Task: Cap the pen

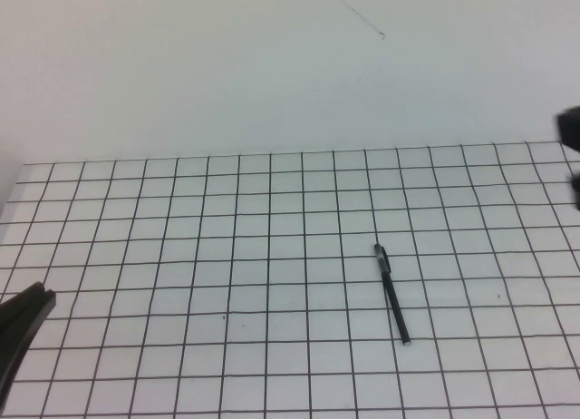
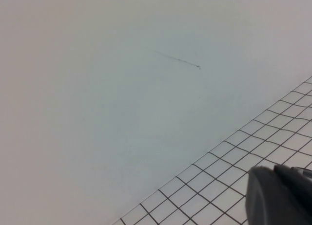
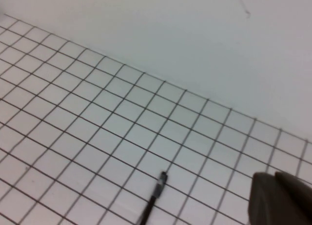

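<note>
On the white, black-gridded table (image 1: 181,256), the left end effector (image 1: 23,324) sits at the near left edge of the high view, well apart from the pen and off to its left. Only a dark, tapering wedge of it shows there, its tip pointing toward the table's middle. The end effector is shut. The left wrist view gives no more: a dark rounded piece of the left end effector (image 2: 278,196) fills one corner, over grid squares and in front of the plain white wall (image 2: 122,88), which bears a thin dark scratch (image 2: 178,59).

The pen (image 1: 391,295) lies flat on the table, right of centre, touching nothing and alone on the grid. It is a thin black stick, set at a slight slant to the grid lines. Its clip end points toward the wall; its small pale tip points toward the near edge. The right wrist view catches the pen (image 3: 153,198) partway, clip end up the grid, the rest cut off by the frame edge.

To the pen's right and farther back toward the wall, the right end effector (image 1: 571,156) shows only as dark fragments at the frame's right edge, raised and well apart from the pen. It is shut too. In its own wrist view the right end effector (image 3: 282,198) is a dark blurred mass in the corner, beside the pen but not touching it.
</note>
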You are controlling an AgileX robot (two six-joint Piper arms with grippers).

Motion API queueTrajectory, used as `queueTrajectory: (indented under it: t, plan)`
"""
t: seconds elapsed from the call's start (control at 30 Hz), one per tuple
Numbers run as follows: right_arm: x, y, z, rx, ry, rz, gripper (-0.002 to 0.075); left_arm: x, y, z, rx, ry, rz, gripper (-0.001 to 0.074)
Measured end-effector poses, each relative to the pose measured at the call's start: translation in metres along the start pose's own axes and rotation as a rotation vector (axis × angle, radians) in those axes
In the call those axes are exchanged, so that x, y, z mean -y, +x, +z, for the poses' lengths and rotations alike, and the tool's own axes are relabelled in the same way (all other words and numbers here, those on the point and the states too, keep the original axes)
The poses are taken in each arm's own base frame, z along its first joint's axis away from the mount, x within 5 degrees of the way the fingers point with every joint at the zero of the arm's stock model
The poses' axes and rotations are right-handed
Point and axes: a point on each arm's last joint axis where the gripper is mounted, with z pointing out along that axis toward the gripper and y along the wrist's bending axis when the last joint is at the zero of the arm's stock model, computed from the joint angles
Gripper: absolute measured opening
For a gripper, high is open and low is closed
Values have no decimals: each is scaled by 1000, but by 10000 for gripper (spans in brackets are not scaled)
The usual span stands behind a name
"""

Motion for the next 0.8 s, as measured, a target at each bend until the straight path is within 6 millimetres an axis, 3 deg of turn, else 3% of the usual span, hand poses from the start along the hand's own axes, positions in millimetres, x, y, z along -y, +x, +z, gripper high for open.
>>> queueTrajectory:
  t: [0.13, 0.43, 0.6, 0.8]
  plan:
    - [-1, 25, -26, 60, 3, -5, -1, 0, 0, 0, 0, 0, 0, 0]
    - [-10, 99, -53, 114, -31, 57, -1, 0, 0, 0, 0, 0, 0, 0]
    - [-13, 122, -58, 124, -47, 99, -1, 0, 0, 0, 0, 0, -5, 0]
    - [-15, 144, -51, 18, -41, 78, -3, 0, 0, 0, 0, 0, -7, 0]
